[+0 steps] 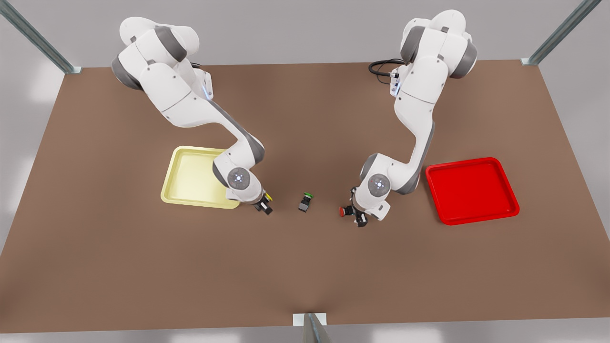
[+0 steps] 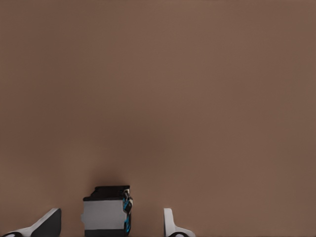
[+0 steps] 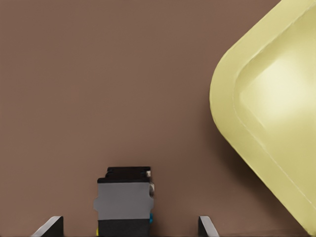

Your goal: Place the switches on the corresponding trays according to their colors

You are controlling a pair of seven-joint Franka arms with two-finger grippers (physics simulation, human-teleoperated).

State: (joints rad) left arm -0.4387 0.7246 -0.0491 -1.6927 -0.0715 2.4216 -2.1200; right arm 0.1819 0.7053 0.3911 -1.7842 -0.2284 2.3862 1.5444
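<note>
So the right end effector (image 1: 263, 206) sits open around the yellow switch (image 1: 268, 196), just off the yellow tray's (image 1: 190, 178) near corner. The left end effector (image 1: 358, 220) is spread wide too, by the red switch (image 1: 342, 211); the red tray (image 1: 469, 190) sits toward the table's (image 1: 305, 267) edge.

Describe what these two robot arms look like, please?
Both arms are glossy white with rounded shells and grey joints. Each wrist carries a round grey cap with a small glowing light. A black cable loops at one base. The right gripper and left gripper are small, with dark fingertips.
</note>
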